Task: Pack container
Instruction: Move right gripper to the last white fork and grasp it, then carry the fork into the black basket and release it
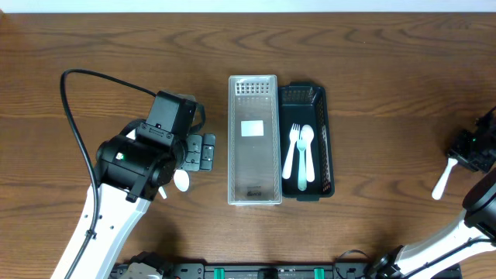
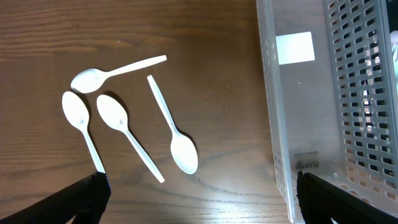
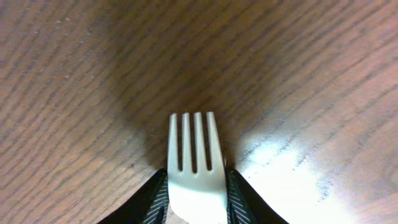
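A clear plastic container (image 1: 253, 139) and a black slotted tray (image 1: 322, 139) stand side by side mid-table; the tray holds a white fork (image 1: 292, 151) and a white spoon (image 1: 304, 155). My left gripper (image 2: 199, 196) is open above several white spoons (image 2: 180, 146) lying on the wood left of the clear container (image 2: 292, 112). My right gripper (image 1: 471, 151) at the far right edge is shut on a white fork (image 3: 194, 165), tines pointing away over the table; its handle (image 1: 442, 184) sticks out below.
A black cable (image 1: 74, 116) loops over the left of the table. The left arm's body (image 1: 139, 159) covers most of the spoons in the overhead view. The table's far edge (image 1: 248, 6) runs along the top.
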